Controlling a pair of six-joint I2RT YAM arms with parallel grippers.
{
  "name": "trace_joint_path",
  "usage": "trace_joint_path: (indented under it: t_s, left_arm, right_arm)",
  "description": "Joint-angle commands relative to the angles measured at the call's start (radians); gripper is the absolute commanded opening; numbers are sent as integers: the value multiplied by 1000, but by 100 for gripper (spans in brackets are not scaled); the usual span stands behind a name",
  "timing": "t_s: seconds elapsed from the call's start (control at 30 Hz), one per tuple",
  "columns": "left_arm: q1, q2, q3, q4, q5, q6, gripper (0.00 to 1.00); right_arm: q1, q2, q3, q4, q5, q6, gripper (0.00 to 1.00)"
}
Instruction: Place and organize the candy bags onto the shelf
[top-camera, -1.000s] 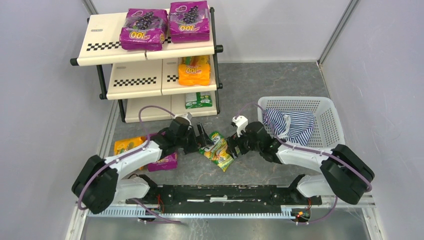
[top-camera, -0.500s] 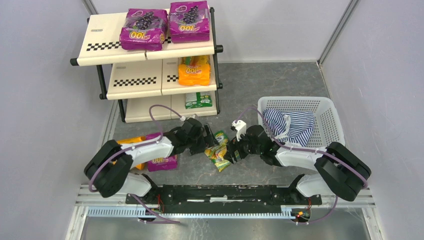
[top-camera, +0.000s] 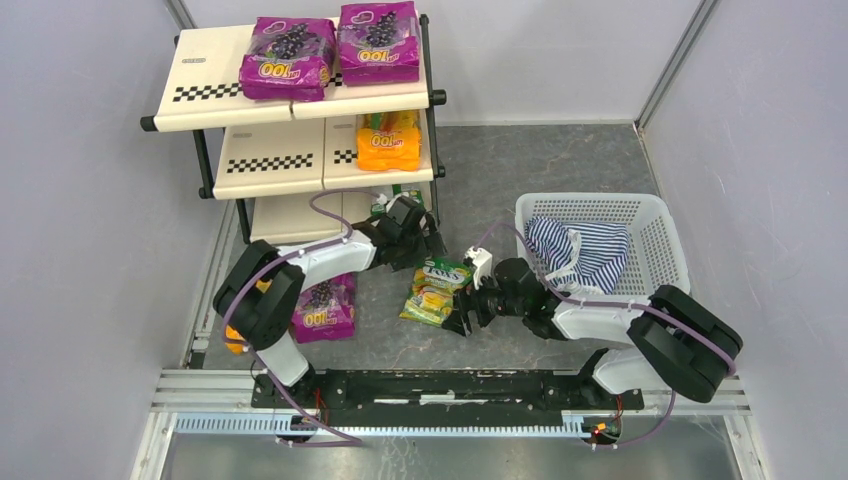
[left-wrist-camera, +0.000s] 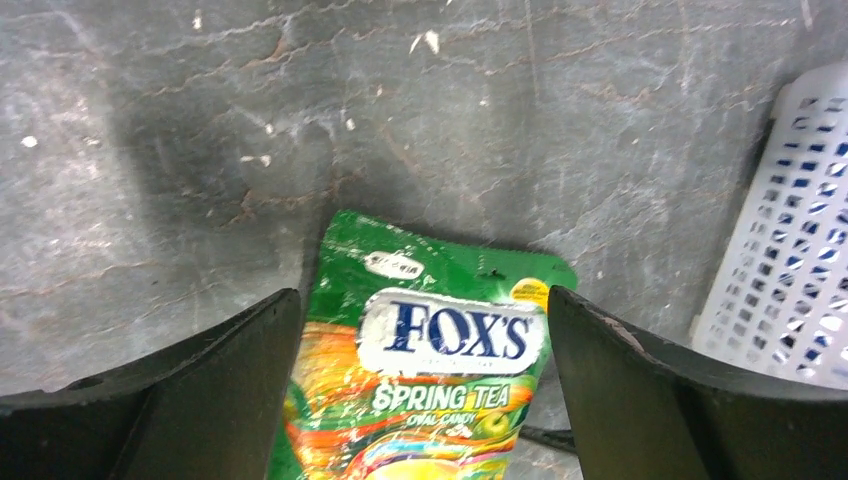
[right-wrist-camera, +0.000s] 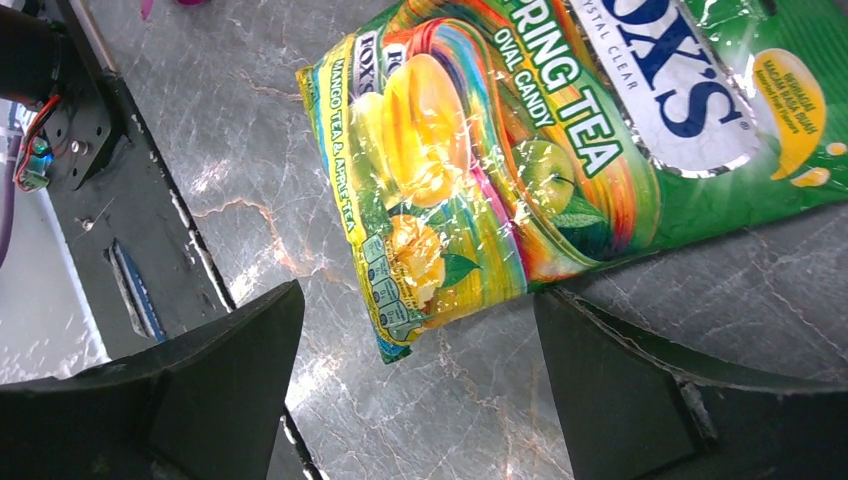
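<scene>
A green fruit-printed candy bag (top-camera: 437, 290) lies flat on the grey floor between my two grippers. My left gripper (top-camera: 420, 240) is open at the bag's far end, in front of the shelf's (top-camera: 270, 160) bottom tier. In the left wrist view the bag (left-wrist-camera: 440, 370) lies between the spread fingers (left-wrist-camera: 200, 380). My right gripper (top-camera: 465, 318) is open at the bag's near end; its wrist view shows the bag (right-wrist-camera: 560, 150) just beyond the fingertips (right-wrist-camera: 250, 340). Two purple bags (top-camera: 290, 55) lie on the top tier and an orange one (top-camera: 388, 140) on the middle tier.
A purple bag (top-camera: 322, 308) lies on the floor left of the green one, with an orange bag (top-camera: 233, 338) mostly hidden under my left arm. A white mesh basket (top-camera: 660, 215) holding a striped cloth (top-camera: 585, 250) stands at the right; it also shows in the left wrist view (left-wrist-camera: 790, 260).
My left gripper has swung from the bag's left side to its far end, near the shelf. The green bag has turned and lies flatter. My right gripper has drawn back toward the near side.
</scene>
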Motion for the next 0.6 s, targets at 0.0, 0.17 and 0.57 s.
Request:
trace_joint_path:
  t_s: [0.0,0.17,0.57]
  left_arm:
    - [19,-93,-29,-43,-56,104,99]
    - [19,-324,-178,-103,-62,104,100]
    - [19,-704,-424,-62,191,-60,100]
  right_arm:
    - [1,-36,34,-9,60,-20,93]
    - [-17,-45,103,-136,163,-116,94]
    - [-162,126,262,-130,36,-2,98]
